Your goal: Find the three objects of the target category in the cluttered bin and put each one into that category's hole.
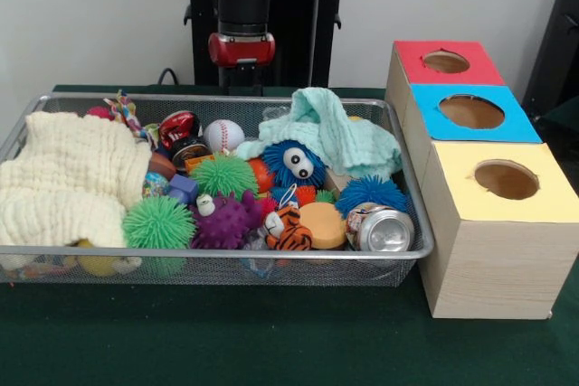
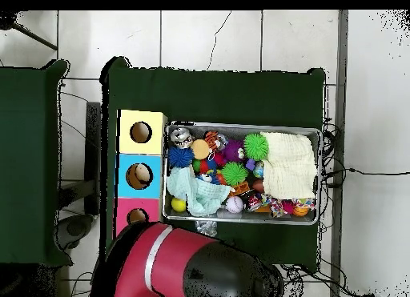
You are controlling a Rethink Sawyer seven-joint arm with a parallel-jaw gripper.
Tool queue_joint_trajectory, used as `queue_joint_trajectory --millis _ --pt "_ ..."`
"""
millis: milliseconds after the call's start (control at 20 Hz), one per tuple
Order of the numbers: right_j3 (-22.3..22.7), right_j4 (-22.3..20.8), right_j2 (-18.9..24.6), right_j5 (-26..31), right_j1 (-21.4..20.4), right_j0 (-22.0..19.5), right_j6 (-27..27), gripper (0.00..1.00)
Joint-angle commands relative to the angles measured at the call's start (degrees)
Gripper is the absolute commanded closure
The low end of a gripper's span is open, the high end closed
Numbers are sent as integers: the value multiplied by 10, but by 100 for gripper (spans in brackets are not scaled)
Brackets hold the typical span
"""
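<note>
Three holes (image 1: 471, 112) in the box beside the wire bin (image 1: 271, 266) show nothing delivered, the toys (image 1: 223, 174) all lie inside, and the raised arm's tool goes unseen.

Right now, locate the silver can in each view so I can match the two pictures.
Front view: the silver can lies on its side in the bin's near right corner, closest to the yellow-topped box.
Overhead view: the can sits in the bin's upper left corner, again beside the yellow-topped box.
Shared landmark: the blue spiky ball right next to the can.
</note>
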Motion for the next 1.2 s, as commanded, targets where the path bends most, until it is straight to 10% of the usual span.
queue_joint_trajectory --millis 50,750,1200 --pt "-33 -64 54 126 66 21 20 0" --pt "-55 -216 98 221 27 37 46 0" --pt "-58 -231 111 244 16 47 37 0"
